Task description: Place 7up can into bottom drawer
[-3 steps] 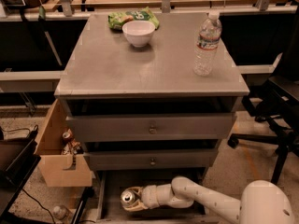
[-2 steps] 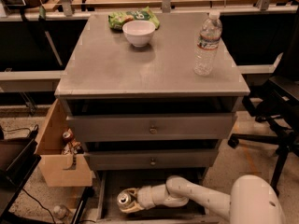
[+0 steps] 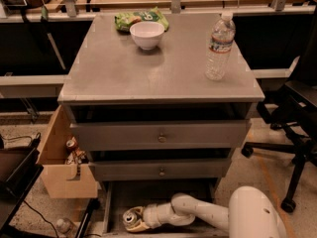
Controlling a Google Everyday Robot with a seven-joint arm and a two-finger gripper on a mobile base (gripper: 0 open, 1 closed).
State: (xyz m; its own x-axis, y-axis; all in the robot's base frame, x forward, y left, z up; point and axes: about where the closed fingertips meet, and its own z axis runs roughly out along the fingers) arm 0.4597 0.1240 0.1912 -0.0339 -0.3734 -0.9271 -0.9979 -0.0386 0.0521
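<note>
The bottom drawer [image 3: 108,207] is pulled out, so that its floor can be reached from above. Near its left front corner the 7up can [image 3: 130,217] sits low inside. The gripper [image 3: 134,224] is clamped on the can, probably until it rests on the floor.

Low at the near left of the wide shallow grey bottom drawer [image 3: 163,197], pulled open: white arm's gripper [image 3: 133,221], jaws clasped round the small silver-topped 7up can [image 3: 130,217]. Above, on the grey table [image 3: 148,78]: white bowl [image 3: 146,33] far, clear plastic water bottle [image 3: 220,46] right.
</note>
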